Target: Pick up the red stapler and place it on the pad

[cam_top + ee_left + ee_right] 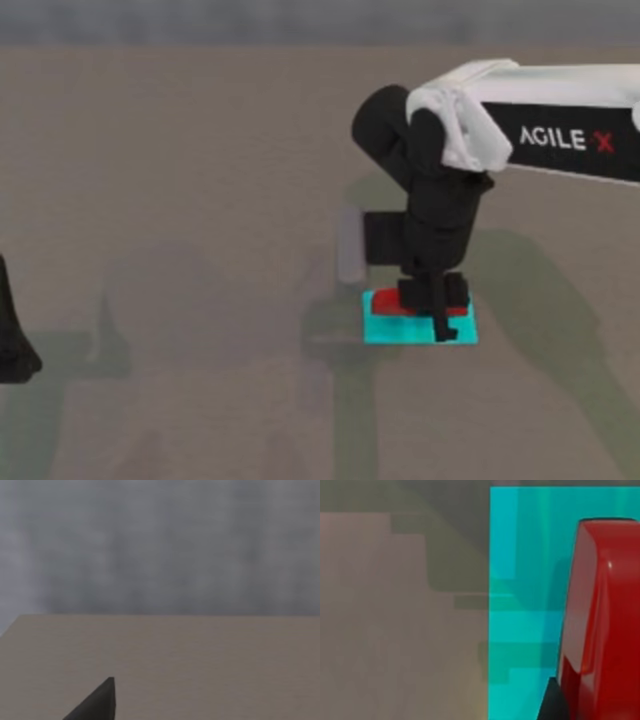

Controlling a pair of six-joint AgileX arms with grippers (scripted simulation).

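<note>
The red stapler (388, 304) lies on the cyan pad (380, 330), right of the table's middle in the top view. My right gripper (437, 312) hangs straight over it and hides its middle. It is closed on the stapler. In the right wrist view the stapler (600, 620) rests on the pad (520, 580), with one dark finger (551, 705) right beside its near end. The other finger is out of frame. My left gripper (12, 350) is parked at the table's left edge. One of its fingers (97, 702) shows over bare table, set far to the side.
The right arm's white and black links (520, 120) reach in from the upper right above the table. A grey block on its wrist (350, 245) sticks out just above the pad. Bare brown table surrounds the pad, with a grey wall (160, 545) beyond the far edge.
</note>
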